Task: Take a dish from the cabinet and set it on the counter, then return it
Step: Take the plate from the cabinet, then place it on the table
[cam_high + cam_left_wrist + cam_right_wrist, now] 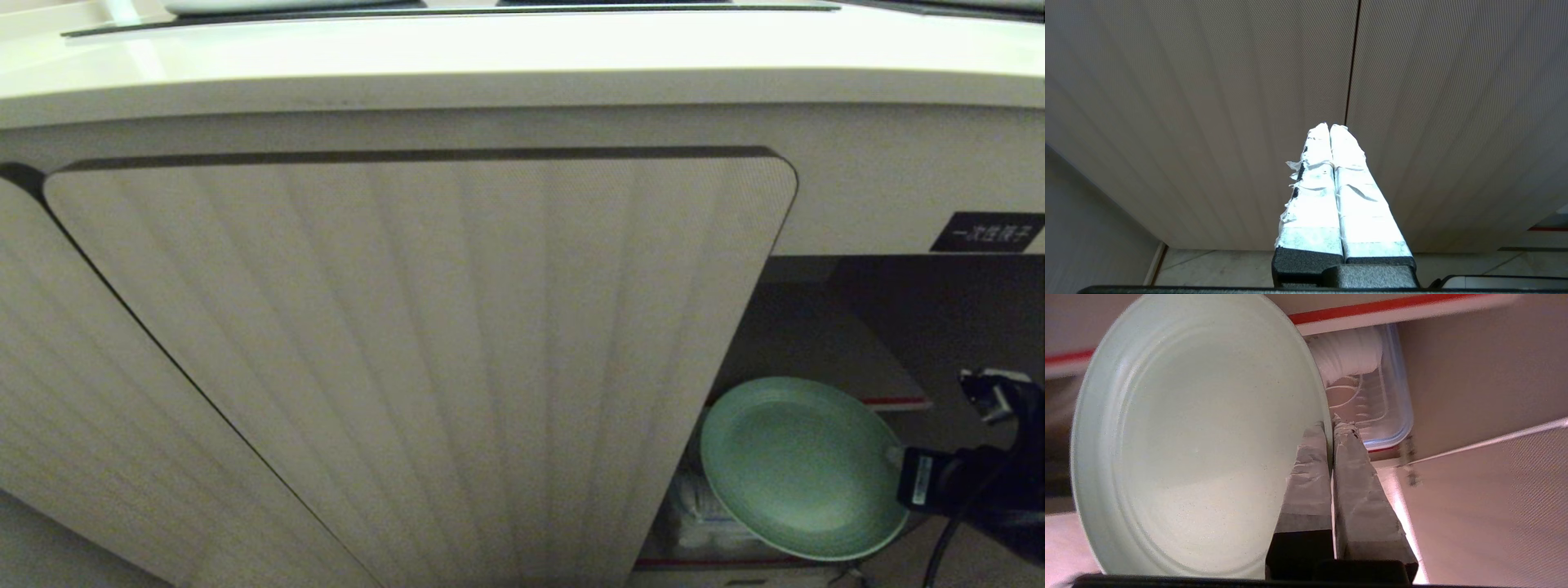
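- Two ribbed beige doors fill the left and middle of the head view; the larger ribbed door [424,359] is shut, with the cabinet [824,327] beside it open at the lower right.
- Across the top of the frame runs the pale tabletop [522,57], with a dark panel edge along its far side.
- The left tool [1329,128] shows only in its own wrist camera, its tape-wrapped fingers pressed together with nothing between them, pointed at the seam between two ribbed doors.
- At the lower right of the head view sits the mint-green dish [796,465], tilted with its face toward the camera, in front of the open cabinet and just under a red-edged shelf [894,402].
- Behind the dish, low inside the cabinet, a clear plastic container [1384,396] holds something white.
- At the right edge of the frame, the right tool [898,459] pinches the dish's rim; in its wrist camera the two fingers are clamped tight, one on each side of the rim.
- In the upper right, a small black label [988,232] with white characters sits on the cabinet's face.
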Robot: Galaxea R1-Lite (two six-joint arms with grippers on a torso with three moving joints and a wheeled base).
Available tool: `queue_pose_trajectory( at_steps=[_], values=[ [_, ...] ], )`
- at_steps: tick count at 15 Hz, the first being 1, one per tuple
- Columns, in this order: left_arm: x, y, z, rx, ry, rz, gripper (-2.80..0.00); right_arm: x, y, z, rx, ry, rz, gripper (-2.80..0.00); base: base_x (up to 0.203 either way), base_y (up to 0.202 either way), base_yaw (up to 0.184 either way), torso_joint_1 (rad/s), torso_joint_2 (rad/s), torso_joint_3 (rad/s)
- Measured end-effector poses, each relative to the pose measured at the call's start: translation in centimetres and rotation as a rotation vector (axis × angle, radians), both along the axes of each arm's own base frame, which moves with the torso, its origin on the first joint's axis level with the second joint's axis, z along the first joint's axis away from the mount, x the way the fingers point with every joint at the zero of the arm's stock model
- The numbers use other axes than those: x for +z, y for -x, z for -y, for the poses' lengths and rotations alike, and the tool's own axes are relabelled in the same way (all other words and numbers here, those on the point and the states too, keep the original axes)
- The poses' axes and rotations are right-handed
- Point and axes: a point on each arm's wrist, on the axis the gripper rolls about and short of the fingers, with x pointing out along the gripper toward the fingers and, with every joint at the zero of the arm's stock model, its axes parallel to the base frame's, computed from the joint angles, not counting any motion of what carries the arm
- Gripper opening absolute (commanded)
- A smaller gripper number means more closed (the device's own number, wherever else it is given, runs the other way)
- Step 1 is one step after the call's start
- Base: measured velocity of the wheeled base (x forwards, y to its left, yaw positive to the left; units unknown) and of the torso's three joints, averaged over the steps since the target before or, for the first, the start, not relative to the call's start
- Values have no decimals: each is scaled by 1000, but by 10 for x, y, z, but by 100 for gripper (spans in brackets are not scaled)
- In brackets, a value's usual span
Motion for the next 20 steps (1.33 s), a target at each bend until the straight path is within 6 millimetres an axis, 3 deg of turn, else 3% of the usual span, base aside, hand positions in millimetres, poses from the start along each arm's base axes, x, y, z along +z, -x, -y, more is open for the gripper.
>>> queue_pose_trajectory(
  at_steps=[10,20],
  values=[
    [0,0,0,-1,0,0,-280,-7,25,0,27,-42,-48,-280,0,0,0,0,0,0],
    [0,0,0,0,0,0,-280,-20,63,-1,86,-76,-104,-280,0,0,0,0,0,0]
  ],
)
